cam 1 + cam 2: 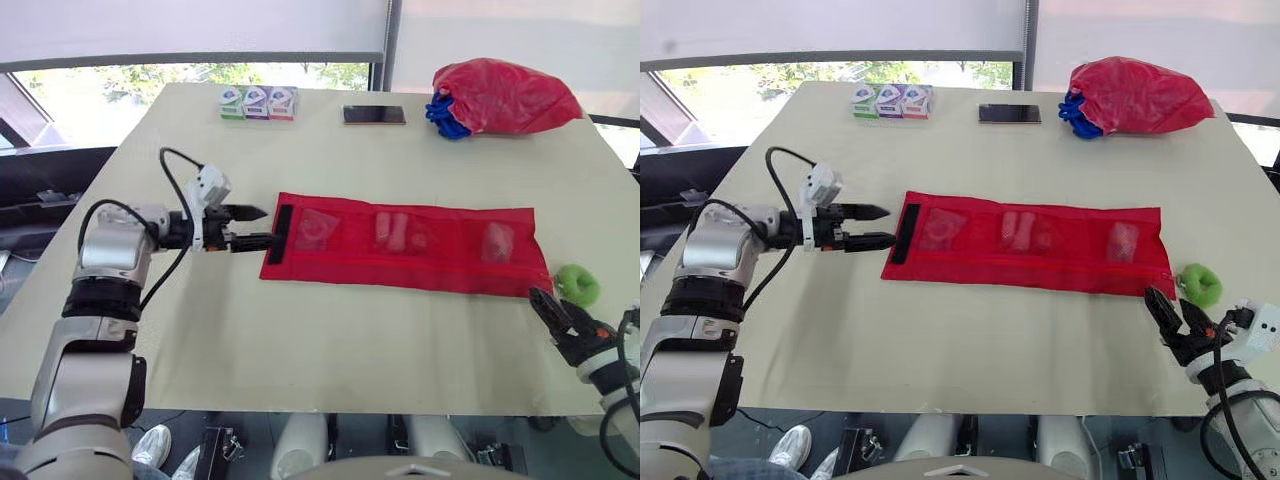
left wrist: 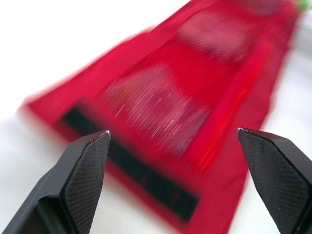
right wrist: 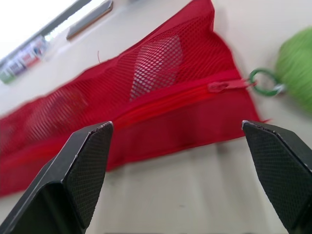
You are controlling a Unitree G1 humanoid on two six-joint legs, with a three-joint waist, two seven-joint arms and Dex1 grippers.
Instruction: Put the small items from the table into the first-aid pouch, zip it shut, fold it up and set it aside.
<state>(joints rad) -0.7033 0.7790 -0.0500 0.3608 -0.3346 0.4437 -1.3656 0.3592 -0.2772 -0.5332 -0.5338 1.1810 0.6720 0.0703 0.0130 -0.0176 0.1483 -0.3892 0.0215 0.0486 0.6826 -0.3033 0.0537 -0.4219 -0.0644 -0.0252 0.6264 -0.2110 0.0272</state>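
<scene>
Pouch [image 1: 400, 250] lies unfolded on your counter [image 1: 300, 340]. Your left hand [image 1: 262, 226] gapes empty at its black-strip end, and your right hand [image 1: 548, 308] gapes likewise near its zipper-pull end.

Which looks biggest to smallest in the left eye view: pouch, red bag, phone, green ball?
1. Pouch
2. Red bag
3. Phone and green ball: about alike. The ball lies nearer the camera, so I won't rank them.

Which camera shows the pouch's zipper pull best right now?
Right wrist view: the zipper pull lies close ahead, at the pouch end beside a green ring. Eye views make it too small to tell; left wrist view faces the opposite end.
</scene>
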